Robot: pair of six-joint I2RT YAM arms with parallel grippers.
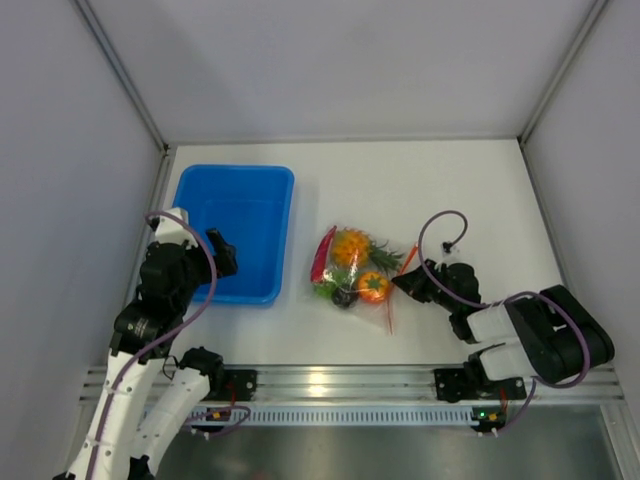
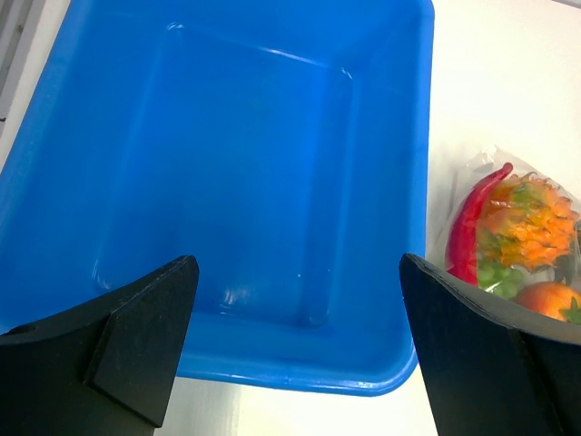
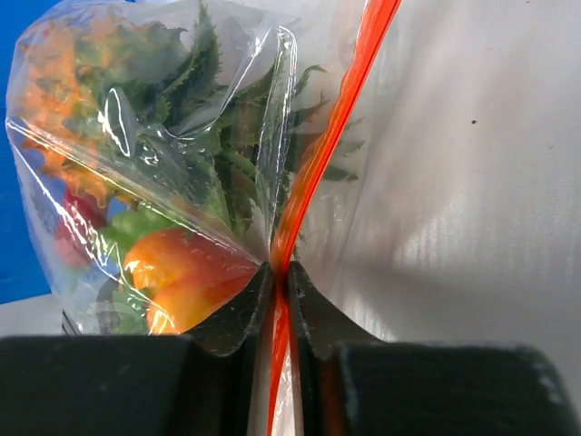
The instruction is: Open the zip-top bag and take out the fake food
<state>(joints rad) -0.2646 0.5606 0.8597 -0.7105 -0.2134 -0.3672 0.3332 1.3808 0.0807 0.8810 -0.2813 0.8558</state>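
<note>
Step in hand: opening of bag. Right gripper (image 3: 281,283) clenched on orange zip strip (image 3: 320,168); bag (image 3: 172,136) spread just beyond jaws, apparently sealed. Next move judged: opposing grip needed from left gripper (image 2: 295,272), jaws released wide, blue tray (image 2: 419,182) beneath them. Bag clear, crinkled; food (image 3: 186,272) packed inside.

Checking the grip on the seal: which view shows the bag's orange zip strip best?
Right wrist: the zip strip runs close up through the frame, pinched in the right claw. The top view shows only a thin orange line; the left wrist view misses it.
</note>
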